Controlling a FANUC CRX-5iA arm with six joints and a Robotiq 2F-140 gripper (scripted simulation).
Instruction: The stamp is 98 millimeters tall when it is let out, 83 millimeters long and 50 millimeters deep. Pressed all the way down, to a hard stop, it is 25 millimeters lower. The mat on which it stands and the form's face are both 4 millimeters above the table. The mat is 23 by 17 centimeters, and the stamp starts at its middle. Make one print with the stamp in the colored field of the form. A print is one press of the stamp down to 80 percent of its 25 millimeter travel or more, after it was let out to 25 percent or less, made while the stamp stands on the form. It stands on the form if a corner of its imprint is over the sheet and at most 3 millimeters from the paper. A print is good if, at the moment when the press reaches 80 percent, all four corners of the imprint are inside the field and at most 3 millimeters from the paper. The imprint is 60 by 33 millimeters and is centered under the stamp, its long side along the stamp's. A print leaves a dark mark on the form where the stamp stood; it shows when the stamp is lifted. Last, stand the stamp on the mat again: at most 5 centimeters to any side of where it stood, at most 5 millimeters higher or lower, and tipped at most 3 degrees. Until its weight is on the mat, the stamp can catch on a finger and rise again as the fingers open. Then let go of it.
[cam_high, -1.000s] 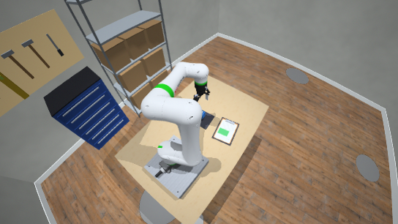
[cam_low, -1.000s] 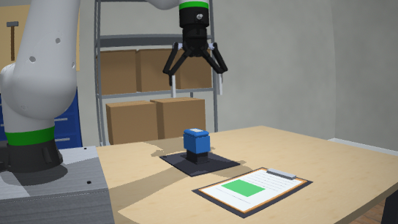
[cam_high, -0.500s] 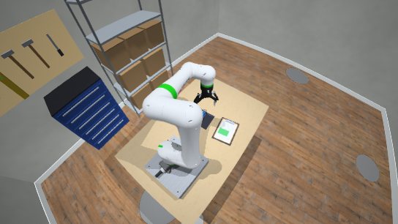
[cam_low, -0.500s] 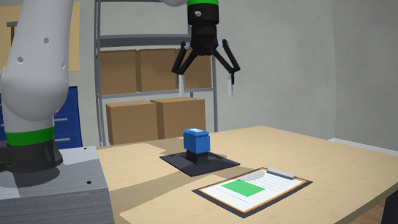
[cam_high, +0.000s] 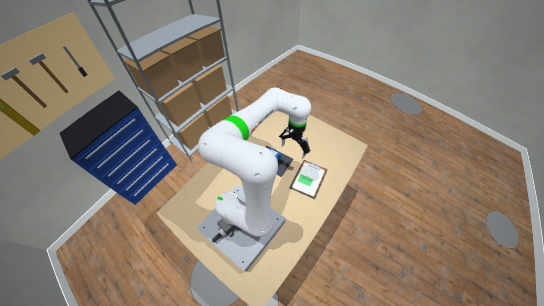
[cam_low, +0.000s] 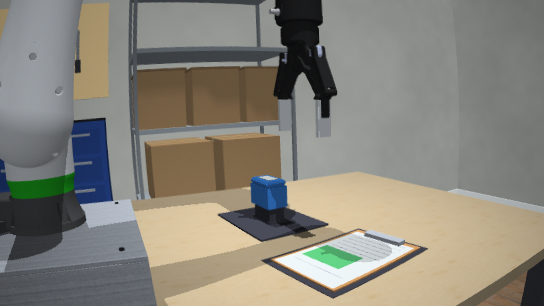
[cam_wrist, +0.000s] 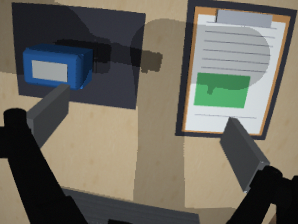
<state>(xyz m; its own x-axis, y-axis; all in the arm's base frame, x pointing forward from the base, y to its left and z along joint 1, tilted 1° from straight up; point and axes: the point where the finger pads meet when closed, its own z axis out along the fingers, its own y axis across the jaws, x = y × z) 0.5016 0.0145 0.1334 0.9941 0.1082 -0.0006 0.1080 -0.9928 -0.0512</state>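
The blue stamp (cam_low: 268, 192) (cam_wrist: 56, 67) (cam_high: 274, 153) stands upright on the dark mat (cam_low: 295, 224) (cam_wrist: 120, 50). The form on its clipboard (cam_low: 400, 252) (cam_wrist: 193, 106) (cam_high: 299, 190) lies beside the mat, with a green field (cam_low: 331, 255) (cam_wrist: 222, 91) (cam_high: 305, 177) that bears no mark. My gripper (cam_low: 303, 120) (cam_wrist: 148, 115) (cam_high: 297, 147) is open and empty. It hangs high above the table, over the gap between mat and form. The stamp is well below it and apart from both fingers.
The arm's grey base plate (cam_low: 100, 250) (cam_high: 240, 250) sits on the table's near left. A metal shelf with cardboard boxes (cam_low: 210, 100) (cam_high: 180, 65) stands behind the table. A blue drawer cabinet (cam_high: 117, 147) is to the left.
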